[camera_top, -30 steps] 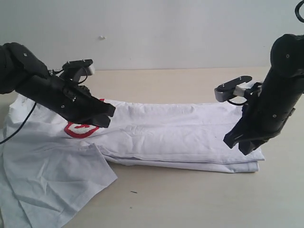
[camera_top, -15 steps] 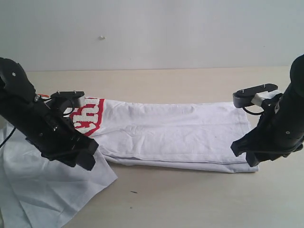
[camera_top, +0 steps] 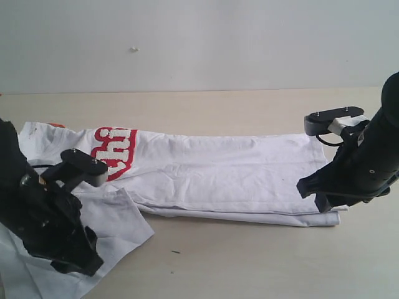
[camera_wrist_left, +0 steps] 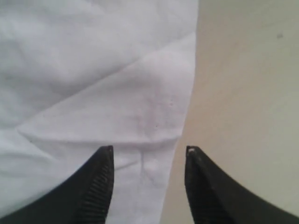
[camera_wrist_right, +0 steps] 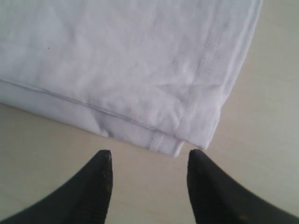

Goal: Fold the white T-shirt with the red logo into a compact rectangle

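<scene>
The white T-shirt (camera_top: 218, 177) lies across the table as a long band folded lengthwise, with one sleeve (camera_top: 106, 230) spread flat at the front left. The red logo (camera_top: 113, 151) shows partly near the collar end. A speck of orange neck tag (camera_top: 56, 125) peeks out at the far left. My left gripper (camera_top: 78, 266) hangs open over the sleeve's front edge, and that sleeve edge (camera_wrist_left: 180, 116) runs between its fingers in the left wrist view. My right gripper (camera_top: 319, 198) is open just off the hem corner (camera_wrist_right: 180, 147), holding nothing.
The beige tabletop (camera_top: 249, 261) stretches in front of the shirt and behind it up to the pale wall (camera_top: 206, 43). A small dark speck (camera_top: 176, 251) lies on the table near the sleeve. The right arm's camera bracket (camera_top: 333, 118) sticks out above the hem end.
My left arm has swung from above the logo down to the front left over the sleeve, uncovering the logo. The right gripper has stayed at about the same height beside the hem corner.
</scene>
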